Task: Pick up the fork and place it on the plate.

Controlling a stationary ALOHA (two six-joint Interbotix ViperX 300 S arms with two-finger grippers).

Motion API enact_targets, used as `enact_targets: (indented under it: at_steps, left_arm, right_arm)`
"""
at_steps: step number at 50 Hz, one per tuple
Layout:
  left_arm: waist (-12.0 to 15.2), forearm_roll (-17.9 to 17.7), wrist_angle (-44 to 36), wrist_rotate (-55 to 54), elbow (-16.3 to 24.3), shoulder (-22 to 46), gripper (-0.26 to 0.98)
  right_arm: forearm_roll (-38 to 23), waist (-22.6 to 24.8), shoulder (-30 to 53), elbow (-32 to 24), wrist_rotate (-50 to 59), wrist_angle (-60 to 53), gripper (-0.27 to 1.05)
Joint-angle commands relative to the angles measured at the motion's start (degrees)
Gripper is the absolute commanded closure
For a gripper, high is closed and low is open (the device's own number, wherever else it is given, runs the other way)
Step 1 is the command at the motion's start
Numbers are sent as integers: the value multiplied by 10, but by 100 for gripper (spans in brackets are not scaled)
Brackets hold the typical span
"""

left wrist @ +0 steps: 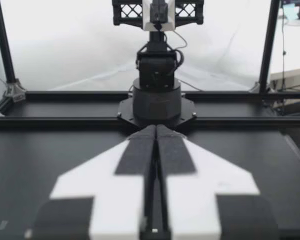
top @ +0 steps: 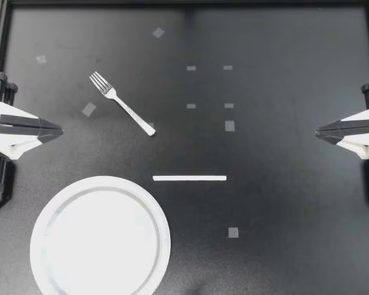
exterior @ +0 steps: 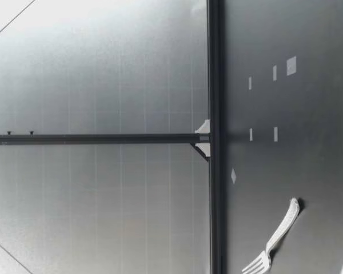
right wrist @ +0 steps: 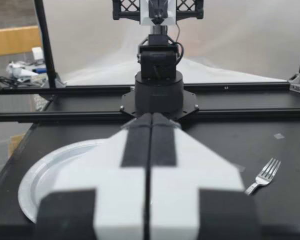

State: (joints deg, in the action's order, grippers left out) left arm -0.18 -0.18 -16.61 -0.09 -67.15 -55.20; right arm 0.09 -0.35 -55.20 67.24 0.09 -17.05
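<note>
Currently lying flat on the black tabletop: metal fork, well apart from the white round plate and touched by neither hand. Tines pointing away from the plate; handle end the part nearest to it, though clear of its rim.

Left hand: at the tabletop's side edge nearest the plate, apart from the plate. Fingers pressed flat together, gripping nothing. Confirmed in the left wrist view, with no gap between the two dark pads.

Right hand: at the opposite side edge, far from the plate. Fingers likewise closed on nothing. In the right wrist view, plate to one side of the closed fingers and fork to the other, both ahead of the fingertips.

White strip: flat on the tabletop, near the plate's rim, on the side toward the right hand. Small grey tape squares: scattered farther from the plate, most of them beyond the strip.

Low view: no hand visible. Fork flat on the tabletop, tines at the end farther from that camera. Only a sliver of the plate's rim visible, nearer that camera than the fork.
</note>
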Motion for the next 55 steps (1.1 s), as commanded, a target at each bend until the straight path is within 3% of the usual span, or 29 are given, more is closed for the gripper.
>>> enact_targets:
  at_steps: [1,5,11,18,21,29,37,45,55]
  left_arm:
    - [-8,-1,-4,-2,-15,-20,61]
    - [-8,-3,-3,-5,-21,-40,69]
    - [-7,-18,20,-7,-11,-61,69]
    - [18,-61,183,-6,57,-58,69]
    - [35,-62,290,-5,98,-52,69]
    - [48,-34,437,4,172,-23,69]
    - [48,-5,481,4,202,-3,69]
    - [48,-4,484,5,201,-5,65]
    - [48,19,479,4,184,-6,41]
  right_arm:
    - [0,-3,-2,4,-1,-4,81]
    - [0,-3,-18,17,1,-6,81]
    - [11,-3,-54,33,14,-7,81]
    - [22,-3,-75,35,58,-4,81]
    - [22,-3,-66,34,71,0,81]
    - [21,-3,-6,26,74,32,81]
    - [20,-3,28,16,72,38,74]
    - [18,-3,23,18,70,40,56]
    - [18,-3,18,23,70,41,38]
